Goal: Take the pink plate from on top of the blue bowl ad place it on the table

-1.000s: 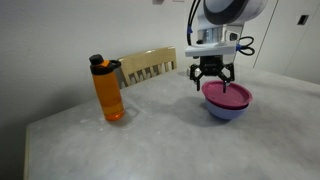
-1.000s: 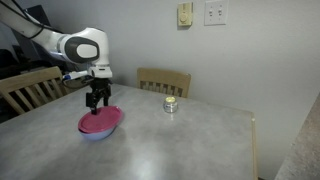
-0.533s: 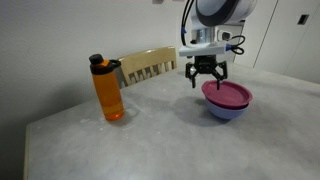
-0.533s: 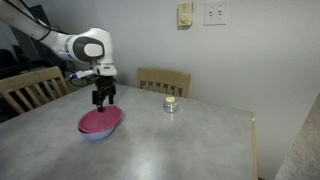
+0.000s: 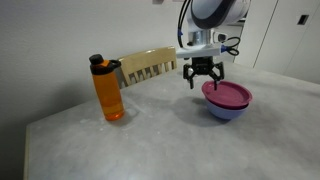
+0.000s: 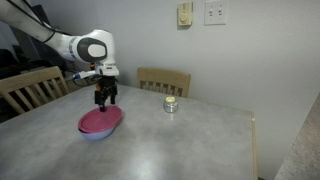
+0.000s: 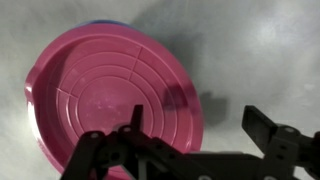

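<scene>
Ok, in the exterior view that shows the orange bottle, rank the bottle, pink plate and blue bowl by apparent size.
1. Tall orange plastic bottle: clearly the largest.
2. Round magenta-pink plastic plate and round periwinkle-blue plastic bowl: they look about equally wide, so they are not ranked. The plate covers the bowl's top and hides part of it.

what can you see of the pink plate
The pink plate is round, shallow and magenta, and it looks like plastic. The face that shows has raised concentric rings and faint radial lines. It lies roughly level on the blue bowl, covering the bowl's mouth. The open gripper hangs above its edge without touching it.
</scene>
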Tool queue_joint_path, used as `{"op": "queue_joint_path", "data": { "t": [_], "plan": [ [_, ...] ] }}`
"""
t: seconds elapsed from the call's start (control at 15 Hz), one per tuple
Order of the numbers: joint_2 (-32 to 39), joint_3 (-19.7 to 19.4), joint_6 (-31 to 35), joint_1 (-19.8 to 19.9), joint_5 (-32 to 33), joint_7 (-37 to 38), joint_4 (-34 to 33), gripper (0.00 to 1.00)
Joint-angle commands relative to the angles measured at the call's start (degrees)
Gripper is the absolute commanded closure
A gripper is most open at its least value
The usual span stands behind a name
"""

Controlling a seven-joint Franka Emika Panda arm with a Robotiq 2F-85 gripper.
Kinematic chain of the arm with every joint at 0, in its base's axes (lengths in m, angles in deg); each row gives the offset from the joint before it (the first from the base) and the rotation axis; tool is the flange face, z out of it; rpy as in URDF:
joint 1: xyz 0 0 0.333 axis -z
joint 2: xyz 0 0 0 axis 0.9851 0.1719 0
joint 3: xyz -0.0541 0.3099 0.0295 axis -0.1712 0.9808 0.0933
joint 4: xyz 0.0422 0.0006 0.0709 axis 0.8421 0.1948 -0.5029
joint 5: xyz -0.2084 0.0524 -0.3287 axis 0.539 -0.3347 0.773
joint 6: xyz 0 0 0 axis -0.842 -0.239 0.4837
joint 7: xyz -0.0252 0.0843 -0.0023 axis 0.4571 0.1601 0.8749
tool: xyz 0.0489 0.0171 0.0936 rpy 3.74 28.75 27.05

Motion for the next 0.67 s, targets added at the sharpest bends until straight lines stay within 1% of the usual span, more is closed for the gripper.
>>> {"op": "queue_joint_path", "data": {
  "t": [0.0, 0.07, 0.13, 0.4, 0.6],
  "plan": [
    [1.83, -0.22, -1.66, -0.09, 0.22, 0.47, -2.36, 0.06],
    [1.95, -0.24, -1.72, -0.12, 0.28, 0.44, -2.46, 0.2],
    [2.03, -0.23, -1.73, -0.13, 0.28, 0.39, -2.55, 0.3],
    [2.5, -0.14, -1.93, -0.08, 0.19, 0.13, -3.23, 0.61],
    [2.54, -0.21, -2.32, -0.15, 0.32, 0.27, -3.56, 0.81]
  ]
}}
